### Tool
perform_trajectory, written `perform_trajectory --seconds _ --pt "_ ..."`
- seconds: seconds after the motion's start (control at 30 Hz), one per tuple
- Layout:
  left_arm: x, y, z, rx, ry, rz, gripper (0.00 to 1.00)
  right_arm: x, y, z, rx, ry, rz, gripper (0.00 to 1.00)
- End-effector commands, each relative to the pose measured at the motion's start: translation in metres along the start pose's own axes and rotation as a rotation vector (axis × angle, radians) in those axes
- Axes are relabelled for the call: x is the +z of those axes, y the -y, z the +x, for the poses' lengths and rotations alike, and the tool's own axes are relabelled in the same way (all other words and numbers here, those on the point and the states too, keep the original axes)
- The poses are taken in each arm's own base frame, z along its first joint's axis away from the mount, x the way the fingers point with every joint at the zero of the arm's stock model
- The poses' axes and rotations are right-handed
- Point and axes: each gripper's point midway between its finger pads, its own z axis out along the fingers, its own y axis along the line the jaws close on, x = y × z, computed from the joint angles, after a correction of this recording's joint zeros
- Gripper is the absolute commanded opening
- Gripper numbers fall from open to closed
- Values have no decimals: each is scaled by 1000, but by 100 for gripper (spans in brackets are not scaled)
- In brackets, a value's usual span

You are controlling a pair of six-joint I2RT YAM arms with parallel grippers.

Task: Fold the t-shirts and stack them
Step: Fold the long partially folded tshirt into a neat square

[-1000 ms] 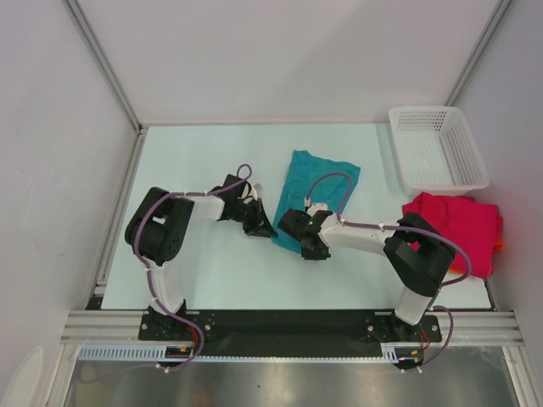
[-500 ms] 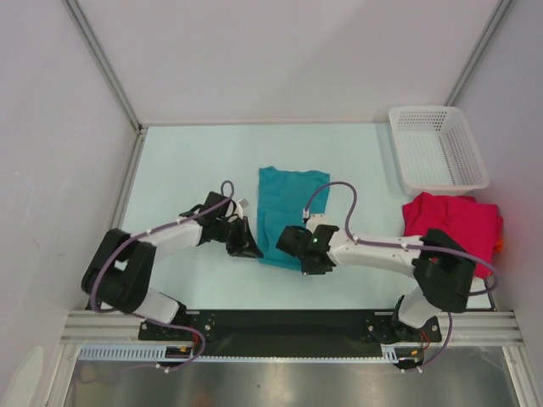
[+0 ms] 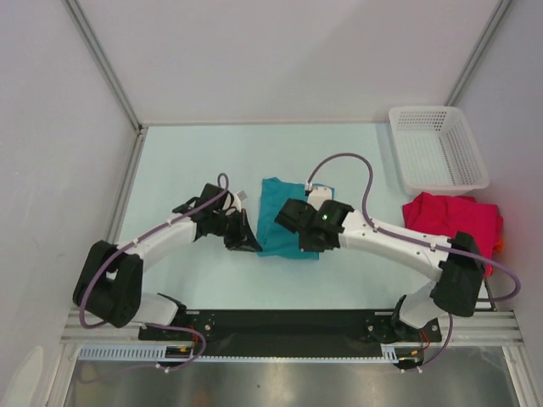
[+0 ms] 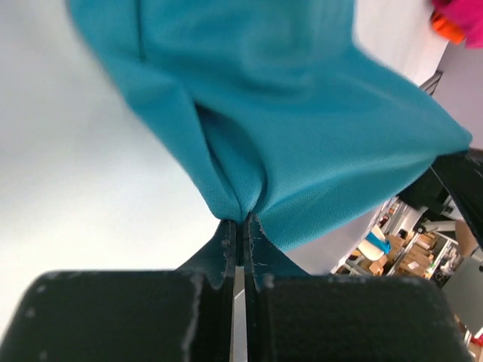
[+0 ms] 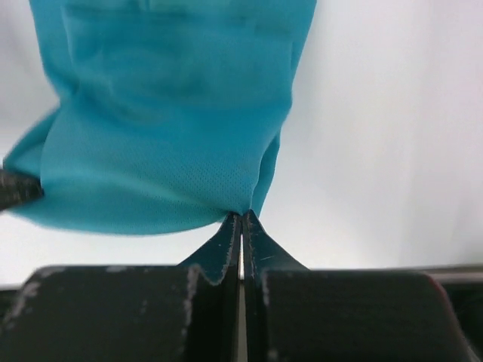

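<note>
While both arms reach toward the middle of the frame in the top view, each one has a corner of the teal shirt (image 3: 276, 219) pinched. The left gripper (image 3: 249, 243) sits at the shirt's lower left corner and the right gripper (image 3: 310, 248) at its lower right, so the near hem hangs between them.

The wrist views make the grips pretty clear. On the left wrist cam, the left gripper (image 4: 241, 226) has its jaws closed right up, with a bunched fold of the teal shirt (image 4: 302, 113) coming straight out of the tips. Same on the right wrist cam: the right gripper (image 5: 241, 220) is fully clamped on a corner, and the teal shirt (image 5: 166, 113) spreads away toward the top of the frame.

The far part of the teal shirt lies on the table (image 3: 195, 161), just about center frame. At the right edge the pink shirt (image 3: 454, 220) lies in a heap, with the orange shirt (image 3: 499, 247) poking out at its lower right. A basket (image 3: 437, 148) sits in the upper right, just above the pink shirt.
</note>
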Motion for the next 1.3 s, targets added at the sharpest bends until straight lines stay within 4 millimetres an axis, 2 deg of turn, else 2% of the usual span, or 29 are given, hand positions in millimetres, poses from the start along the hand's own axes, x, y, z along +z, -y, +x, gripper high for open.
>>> perform_trajectory --seconds 0.0,0.03,0.07,0.13,0.17,0.27,0.37,0.53,0.57,0.67,0.83,1.07,1.27 --pt "-12 39 -56 90 89 23 0 17 14 -66 -28 104 94 0" --pt "-9 39 -64 92 86 14 0 21 17 -73 -55 104 100 0" --pt "-16 55 -83 120 121 29 0 25 14 -81 -50 112 90 0" --pt "-15 56 -99 108 116 12 0 34 19 -98 -52 117 105 0" --pt "-22 70 -116 135 149 27 0 37 19 -103 -48 116 100 0" --pt "-21 73 -141 131 157 9 0 52 28 -122 -40 117 119 0" --pt "-15 70 -157 111 149 1 0 67 33 -135 -43 101 128 0" --pt "-1 63 -169 78 120 0 0 92 44 -152 -48 74 163 0" --pt "0 66 -170 79 117 8 0 94 49 -160 -40 82 168 0" --pt "7 66 -179 70 115 9 0 103 53 -167 -33 71 176 0" --pt "19 67 -195 52 103 12 0 110 62 -182 -13 75 180 0" --pt "13 83 -220 63 138 36 0 105 65 -199 -7 104 174 0" --pt "22 84 -236 45 129 41 0 118 66 -218 5 101 178 0"
